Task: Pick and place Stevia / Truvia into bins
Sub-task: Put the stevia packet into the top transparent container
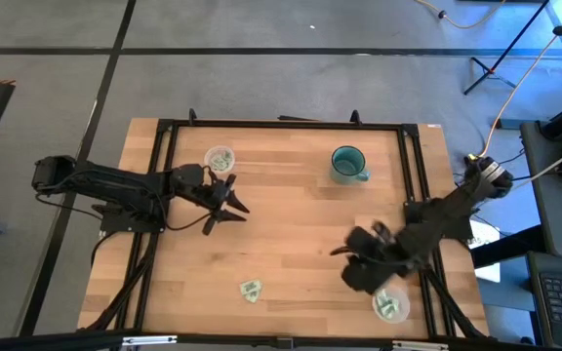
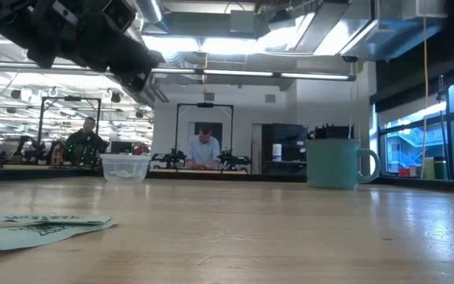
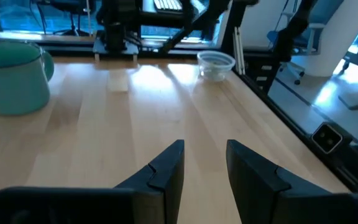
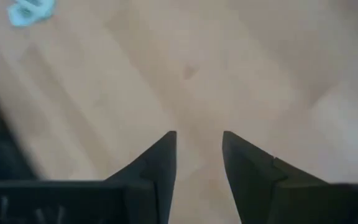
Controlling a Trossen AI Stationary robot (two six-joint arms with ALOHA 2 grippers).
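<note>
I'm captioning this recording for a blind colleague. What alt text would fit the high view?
Seen from above, a wooden table holds two dark robot arms: the left gripper open near a clear cup with sachets inside, the right gripper beside a second filled cup. Loose sachets lie at the near edge, and a teal mug stands at the far side.

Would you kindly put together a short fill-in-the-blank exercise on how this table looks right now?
1. The mug near the table's far edge is ____ in colour.
2. Loose sachets lie on the wood between the two clear ____.
3. The left end effector has its fingers ____, holding nothing.
4. The right end effector hangs close to the cup on the ____ side of the high view.

Missing words: teal; cups; open; right
</note>
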